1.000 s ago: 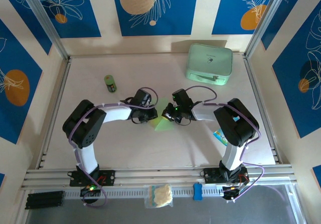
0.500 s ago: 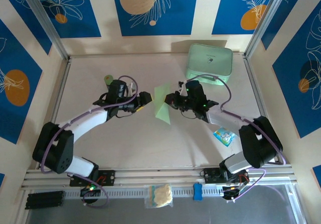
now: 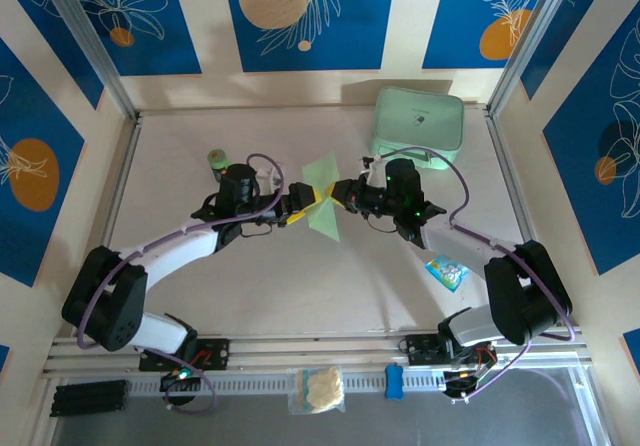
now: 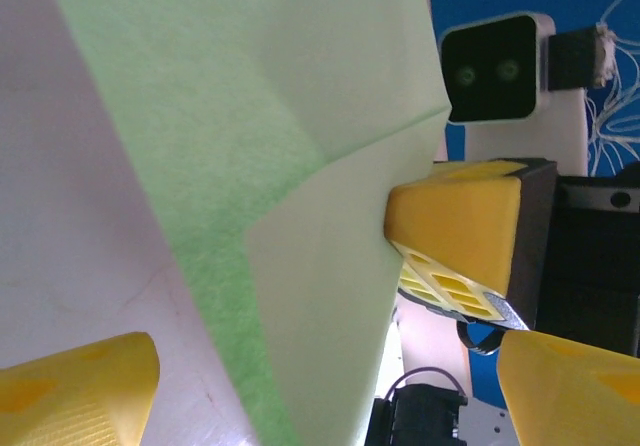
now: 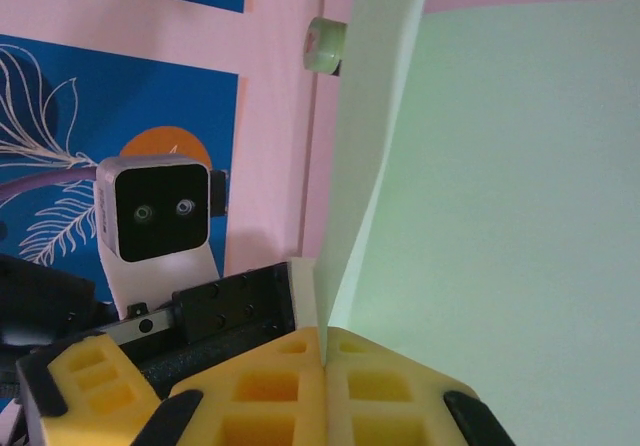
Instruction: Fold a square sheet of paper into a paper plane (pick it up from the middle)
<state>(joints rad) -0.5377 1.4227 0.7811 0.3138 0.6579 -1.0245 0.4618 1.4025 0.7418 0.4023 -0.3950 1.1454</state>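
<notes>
The pale green square sheet of paper [image 3: 322, 204], folded and creased into a pointed shape, hangs above the table's middle between both grippers. My right gripper [image 3: 338, 192] is shut on its right edge; in the right wrist view the yellow fingertips [image 5: 325, 341] pinch a thin upright fold of the paper [image 5: 500, 216]. My left gripper [image 3: 303, 205] stands open at the paper's left edge. In the left wrist view its yellow fingers [image 4: 80, 386] sit wide apart with the paper [image 4: 260, 166] between them, not touching. The right gripper's finger [image 4: 455, 226] presses on the paper there.
A thick mint-green case [image 3: 418, 126] lies at the back right. A small green bottle [image 3: 216, 158] stands at the back left, just behind the left arm. A small colourful packet [image 3: 446, 271] lies by the right arm. Metal frame posts line both sides.
My left gripper let go and opened, swung away, then came back around the paper's left edge. The right gripper carried the paper up and farther from the bases.
</notes>
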